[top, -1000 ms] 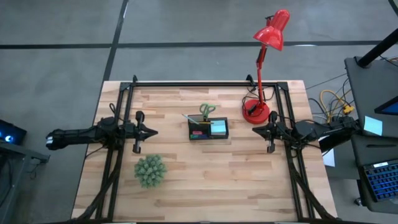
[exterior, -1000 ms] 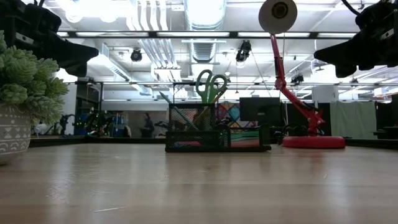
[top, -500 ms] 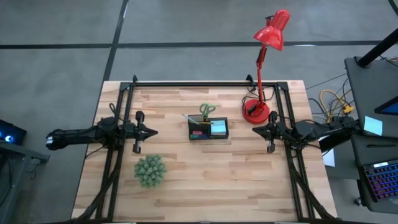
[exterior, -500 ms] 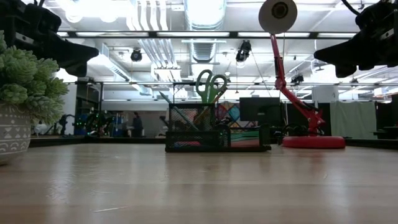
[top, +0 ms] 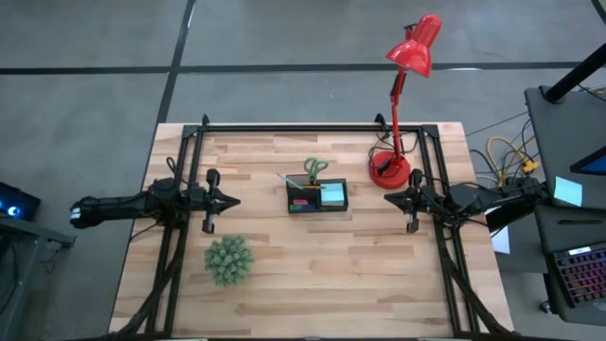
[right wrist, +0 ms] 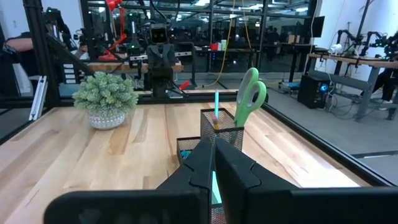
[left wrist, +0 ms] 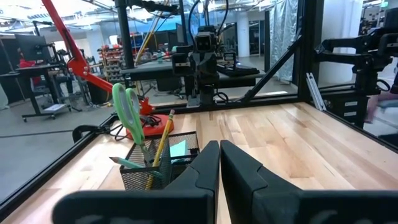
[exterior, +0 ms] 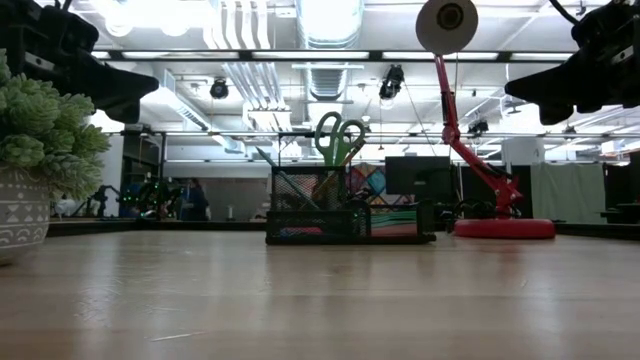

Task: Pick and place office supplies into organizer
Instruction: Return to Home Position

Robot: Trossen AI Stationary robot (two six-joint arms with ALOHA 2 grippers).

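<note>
The black mesh organizer (top: pixel 317 195) stands at the table's middle. Green-handled scissors (exterior: pixel 340 135), a yellow pencil (left wrist: pixel 163 135) and a thin teal pen (right wrist: pixel 216 101) stand upright in its cup. Sticky-note pads (top: pixel 332 193) lie in its tray. My left gripper (top: pixel 235 200) hovers shut and level at the table's left side, pointing at the organizer. My right gripper (top: pixel 388 200) hovers shut and level at the right side, facing it too. In the wrist views the left gripper (left wrist: pixel 219 152) and the right gripper (right wrist: pixel 214 149) have their fingers together with nothing between them.
A green spiky plant (top: pixel 228 260) in a white pot sits near the front left. A red desk lamp (top: pixel 390 172) has its base at the back right, close to my right gripper. A black frame (top: pixel 312 126) runs along the table's far and side edges.
</note>
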